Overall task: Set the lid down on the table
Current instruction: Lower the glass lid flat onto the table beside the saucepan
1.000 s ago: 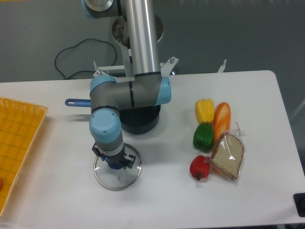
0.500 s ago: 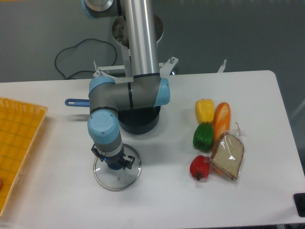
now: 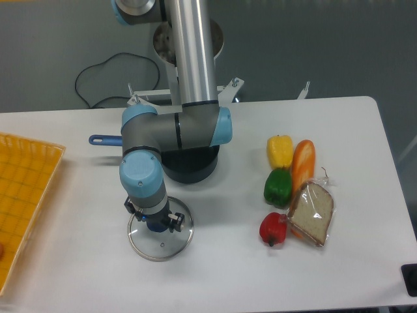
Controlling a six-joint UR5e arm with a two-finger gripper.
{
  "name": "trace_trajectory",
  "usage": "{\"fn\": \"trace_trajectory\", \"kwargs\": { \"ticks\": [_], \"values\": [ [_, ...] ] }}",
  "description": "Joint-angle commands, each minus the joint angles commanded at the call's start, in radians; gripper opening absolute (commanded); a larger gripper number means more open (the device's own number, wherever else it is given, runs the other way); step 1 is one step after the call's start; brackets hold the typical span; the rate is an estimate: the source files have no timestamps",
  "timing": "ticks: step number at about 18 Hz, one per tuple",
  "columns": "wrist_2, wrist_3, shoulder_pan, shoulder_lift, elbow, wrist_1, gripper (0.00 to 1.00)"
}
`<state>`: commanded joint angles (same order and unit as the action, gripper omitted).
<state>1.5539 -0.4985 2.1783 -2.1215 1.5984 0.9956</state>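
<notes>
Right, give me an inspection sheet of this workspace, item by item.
Surface: white table, rounded corners.
Job's things: glass lid lies flat on the table, in front of the dark saucepan with the blue handle.
Clutter: yellow pepper, green pepper, red pepper, bread roll, wrapped bread slice at right; yellow tray at left edge.
Grippers: gripper sits over the lid's blue knob; open or shut cannot be told.
Cables: black cable loops on the floor behind.
Surroundings: grey floor.

bare table (image 3: 78,274) left of the lid (image 3: 160,236), saucepan (image 3: 186,163) close behind, peppers (image 3: 277,189) crowding the right
</notes>
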Motion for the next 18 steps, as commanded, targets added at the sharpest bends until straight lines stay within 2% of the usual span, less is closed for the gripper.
{"fn": "trace_trajectory", "kwargs": {
  "ticks": [2,11,15,18],
  "values": [
    [0.002,-0.003,0.0,0.005,0.0,0.0,0.99],
    [0.048,-0.011,-0.003,0.038,-0.009,-0.003,1.0],
    [0.048,-0.037,0.0,0.041,-0.051,0.0,1.0],
    [0.051,-0.049,0.009,0.052,-0.058,0.003,1.0]
  ]
}}
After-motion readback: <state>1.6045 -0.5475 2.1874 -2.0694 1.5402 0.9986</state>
